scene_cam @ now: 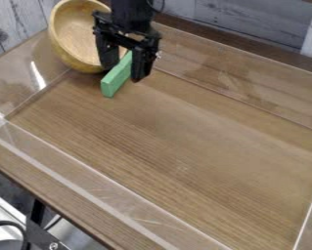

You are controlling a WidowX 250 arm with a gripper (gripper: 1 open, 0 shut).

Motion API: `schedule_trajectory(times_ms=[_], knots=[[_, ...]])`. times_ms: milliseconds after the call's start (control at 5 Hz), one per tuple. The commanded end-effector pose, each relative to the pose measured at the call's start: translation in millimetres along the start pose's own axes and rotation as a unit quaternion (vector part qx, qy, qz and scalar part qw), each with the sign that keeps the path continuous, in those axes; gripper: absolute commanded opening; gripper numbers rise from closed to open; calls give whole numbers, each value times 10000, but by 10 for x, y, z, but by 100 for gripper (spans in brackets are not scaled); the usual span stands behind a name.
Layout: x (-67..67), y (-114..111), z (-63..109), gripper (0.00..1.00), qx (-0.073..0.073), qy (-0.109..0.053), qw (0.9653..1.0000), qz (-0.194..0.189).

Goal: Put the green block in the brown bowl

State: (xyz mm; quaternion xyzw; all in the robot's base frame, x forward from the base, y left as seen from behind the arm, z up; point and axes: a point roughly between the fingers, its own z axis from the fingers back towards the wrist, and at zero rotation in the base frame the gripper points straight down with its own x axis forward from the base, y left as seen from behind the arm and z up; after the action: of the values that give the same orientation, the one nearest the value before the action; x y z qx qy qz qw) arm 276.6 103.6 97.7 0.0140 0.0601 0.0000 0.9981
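The brown bowl (80, 37) sits just to the left of the pincer (125, 66) and slightly behind it, near the far left corner of the wooden table (185, 156). It appears to lean toward the camera, so its hollow shows and nothing can be seen lying in it; the arm hides its right rim. That closeness suits the task, since the carry would be very short.

The pincer hangs with its fingers pointing down and spread wide, holding nothing. The green block (115, 76) lies flat on the table directly under it, its upper end between the two dark fingers (102, 51) and its lower end poking out toward the camera. The wide spread looks chosen to straddle the block across its narrow width. Whether the fingertips already touch the table cannot be told.

To the right of the pincer the tabletop is bare wood. A low clear wall (66, 186) runs along the table's near edge. The likeliest snag is the bowl's near wall, just beside the left finger.
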Motion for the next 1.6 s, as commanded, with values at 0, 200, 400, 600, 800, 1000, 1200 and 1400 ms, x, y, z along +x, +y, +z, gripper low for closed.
schedule_trajectory(times_ms=[0,200,400,600,800,1000,1200,1400], knots=[[153,221,96,100,148,-382,9991,92],[262,331,-43,100,180,-355,9991,110],[378,408,-146,100,203,-387,9989,168],[452,464,-185,100,186,-462,9985,208],[487,487,-190,100,167,-520,9982,249],[518,507,-186,100,164,-567,9978,291],[545,530,-195,100,160,-597,9975,333],[568,562,-215,100,161,-618,9972,382]])
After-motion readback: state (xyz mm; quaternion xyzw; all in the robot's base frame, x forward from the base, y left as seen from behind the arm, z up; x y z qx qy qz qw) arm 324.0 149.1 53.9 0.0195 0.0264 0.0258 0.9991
